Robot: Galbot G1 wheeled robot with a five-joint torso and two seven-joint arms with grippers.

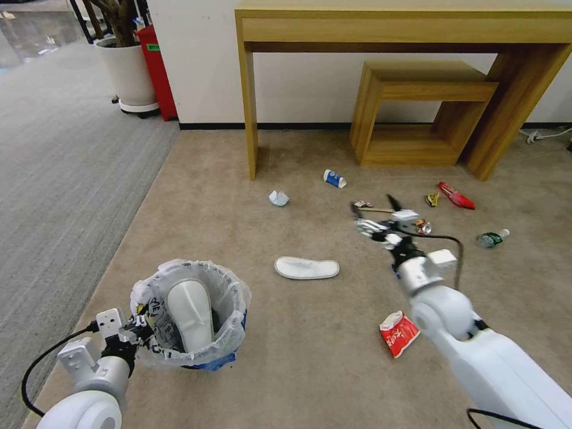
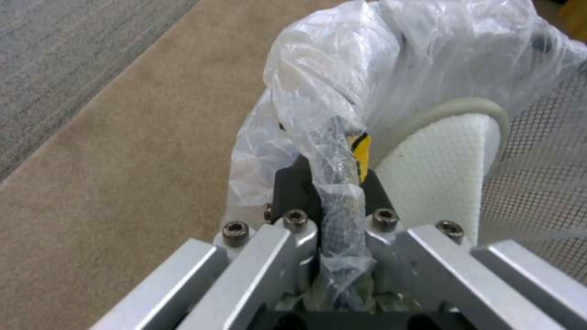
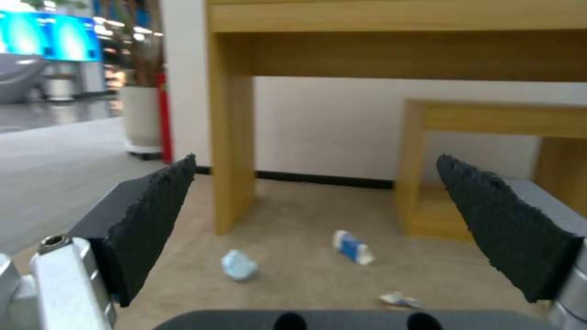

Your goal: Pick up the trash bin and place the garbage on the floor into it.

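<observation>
The bin [image 1: 196, 351] shows little of its dark mesh wall: the bag [image 1: 232, 298] drapes over it, and its base is hidden. Inside the bin, 1 slipper [image 1: 190, 316] stands with its lower end out of sight. The left gripper [image 2: 339, 206] pinches the bin's rim, its fingertips buried under bag folds. Far right of the bin, past the right gripper [image 1: 372, 214], small litter [image 1: 362, 204] is too tiny to identify. The desk [image 1: 417, 27] is cut off by the top edge.
</observation>
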